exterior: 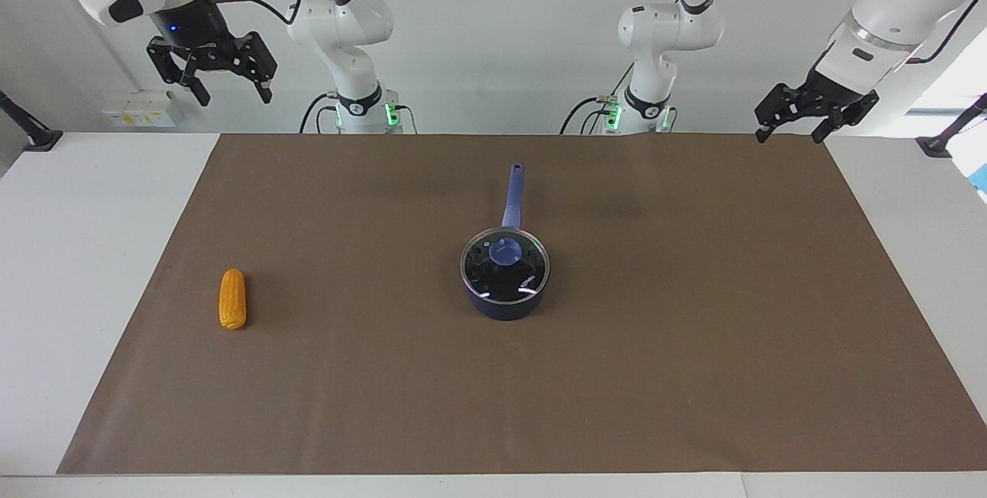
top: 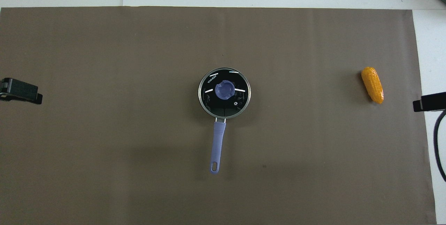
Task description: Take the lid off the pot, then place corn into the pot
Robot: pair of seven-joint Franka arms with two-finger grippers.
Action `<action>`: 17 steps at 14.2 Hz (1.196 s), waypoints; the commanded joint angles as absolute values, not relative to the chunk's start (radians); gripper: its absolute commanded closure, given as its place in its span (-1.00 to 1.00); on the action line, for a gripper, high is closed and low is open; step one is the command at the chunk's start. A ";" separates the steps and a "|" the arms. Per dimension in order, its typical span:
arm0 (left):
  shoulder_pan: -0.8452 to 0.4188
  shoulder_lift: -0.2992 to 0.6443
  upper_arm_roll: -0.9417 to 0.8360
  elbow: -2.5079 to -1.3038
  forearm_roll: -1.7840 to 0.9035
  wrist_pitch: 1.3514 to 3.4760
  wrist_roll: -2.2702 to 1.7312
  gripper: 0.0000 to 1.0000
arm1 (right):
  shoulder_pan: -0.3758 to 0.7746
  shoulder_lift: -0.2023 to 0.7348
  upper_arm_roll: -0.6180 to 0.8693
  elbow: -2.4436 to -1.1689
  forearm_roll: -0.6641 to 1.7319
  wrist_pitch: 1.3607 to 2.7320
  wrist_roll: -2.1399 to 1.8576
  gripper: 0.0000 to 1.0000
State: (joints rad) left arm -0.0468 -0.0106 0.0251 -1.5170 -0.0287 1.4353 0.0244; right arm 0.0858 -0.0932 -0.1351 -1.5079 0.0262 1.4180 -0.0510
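The dark navy pot (exterior: 506, 307) stands at the middle of the brown mat, its long blue handle (exterior: 513, 197) pointing toward the robots. The clear glass lid (exterior: 532, 270) with a blue knob (exterior: 505, 251) sits on the pot; it also shows in the overhead view (top: 240, 101). The yellow-orange corn (exterior: 233, 298) lies on the mat toward the right arm's end, also in the overhead view (top: 372, 85). My right gripper (exterior: 235, 97) is open and empty, raised high above that end's near edge. My left gripper (exterior: 788, 134) is open and empty, raised above the mat's side edge at the left arm's end.
The brown mat (exterior: 694, 344) covers most of the white table (exterior: 77, 251). A dark clamp (exterior: 35, 136) stands at the table edge by the right arm's end, and another clamp (exterior: 937, 145) at the left arm's end.
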 commanded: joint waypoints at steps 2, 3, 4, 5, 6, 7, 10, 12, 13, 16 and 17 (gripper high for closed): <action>-0.058 -0.035 0.031 -1.542 -0.012 1.436 0.037 -1.00 | 0.078 -0.084 -0.132 -1.493 0.048 1.417 -0.037 -1.00; -0.058 -0.034 0.031 -1.543 -0.012 1.442 0.035 -1.00 | 0.078 -0.084 -0.132 -1.493 0.048 1.416 -0.037 -1.00; -0.058 -0.035 0.031 -1.543 -0.012 1.442 0.034 -1.00 | 0.078 -0.084 -0.132 -1.493 0.048 1.417 -0.037 -1.00; -0.058 -0.035 0.031 -1.546 -0.012 1.443 0.034 -1.00 | 0.080 -0.084 -0.132 -1.493 0.048 1.416 -0.037 -1.00; -0.058 -0.035 0.031 -1.546 -0.012 1.443 0.034 -1.00 | 0.080 -0.084 -0.132 -1.493 0.048 1.417 -0.037 -1.00; -0.060 -0.035 0.031 -1.546 -0.012 1.443 0.034 -1.00 | 0.080 -0.084 -0.132 -1.493 0.048 1.416 -0.037 -1.00; -0.067 -0.020 0.031 -1.548 -0.009 1.459 0.128 -1.00 | 0.080 -0.084 -0.132 -1.493 0.048 1.417 -0.037 -1.00; -0.078 -0.020 0.031 -1.561 -0.008 1.469 0.130 -1.00 | 0.078 -0.084 -0.132 -1.493 0.048 1.417 -0.037 -1.00; -0.090 -0.017 0.031 -1.563 -0.008 1.471 0.130 -1.00 | 0.078 -0.084 -0.132 -1.493 0.048 1.417 -0.037 -1.00; -0.130 -0.015 0.031 -1.591 -0.008 1.502 0.132 -1.00 | 0.078 -0.084 -0.132 -1.493 0.048 1.416 -0.037 -1.00; -0.147 -0.014 0.031 -1.603 -0.006 1.514 0.130 -1.00 | 0.078 -0.084 -0.132 -1.493 0.048 1.417 -0.037 -1.00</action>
